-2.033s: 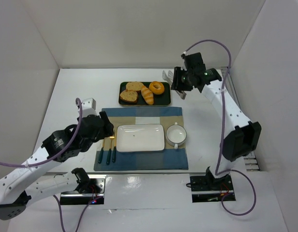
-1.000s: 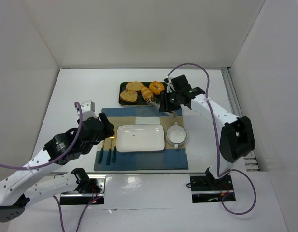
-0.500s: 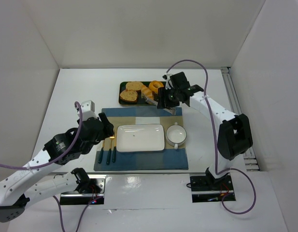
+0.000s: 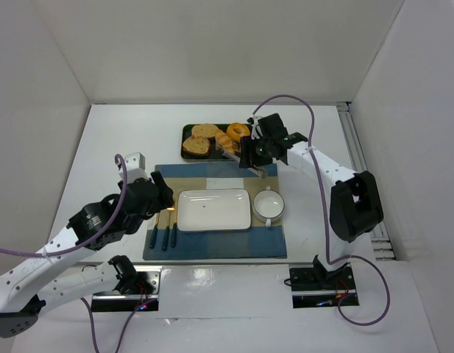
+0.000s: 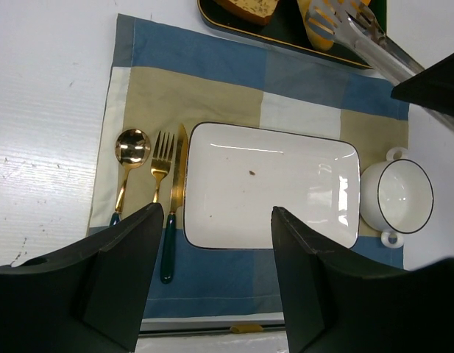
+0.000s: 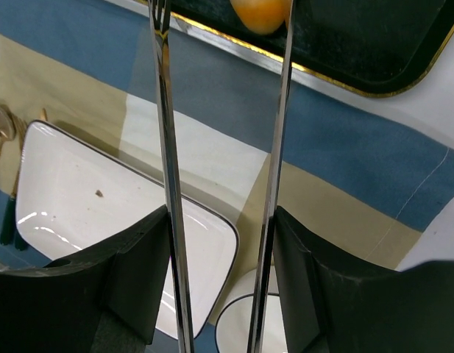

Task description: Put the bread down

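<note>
Golden bread [image 4: 224, 142] lies on the dark tray [image 6: 359, 37], upper centre of the top view, between metal tongs [image 6: 166, 147].
Right fingers [image 6: 131, 272] grasp the tongs; left fingers [image 5: 123, 279] are spread, empty.

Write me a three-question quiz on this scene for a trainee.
1. True or false: a slice of toast lies on the white plate.
2. What does the right gripper hold? A a spoon; B tongs; C a fork.
3. Fill in: the bread lies on a dark ___.
Key: 1 false; 2 B; 3 tray.
</note>
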Controlling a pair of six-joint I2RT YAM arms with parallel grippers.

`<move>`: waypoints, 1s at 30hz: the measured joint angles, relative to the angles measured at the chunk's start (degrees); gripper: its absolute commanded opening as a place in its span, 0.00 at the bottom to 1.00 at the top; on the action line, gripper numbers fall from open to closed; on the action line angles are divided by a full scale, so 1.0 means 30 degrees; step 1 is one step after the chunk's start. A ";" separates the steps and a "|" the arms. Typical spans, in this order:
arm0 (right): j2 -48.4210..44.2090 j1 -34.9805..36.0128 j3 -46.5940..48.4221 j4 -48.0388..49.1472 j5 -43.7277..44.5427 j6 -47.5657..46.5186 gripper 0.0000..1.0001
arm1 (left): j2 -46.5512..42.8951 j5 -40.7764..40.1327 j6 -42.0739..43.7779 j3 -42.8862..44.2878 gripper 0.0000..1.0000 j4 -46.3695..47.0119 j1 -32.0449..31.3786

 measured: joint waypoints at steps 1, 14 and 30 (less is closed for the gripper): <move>0.0007 0.0000 -0.0270 0.0160 0.0007 0.0000 0.61 | 0.0000 0.0007 0.0000 0.0000 0.73 0.0000 0.0000; 0.0619 0.0000 -0.0678 0.0503 0.0270 -0.0058 0.61 | -0.0036 0.0007 0.0000 0.0000 0.73 -0.0022 0.0000; 0.0641 0.0000 -0.0678 0.0357 0.0568 -0.0095 0.61 | -0.0189 0.0015 -0.0022 0.0000 0.73 -0.0102 0.0000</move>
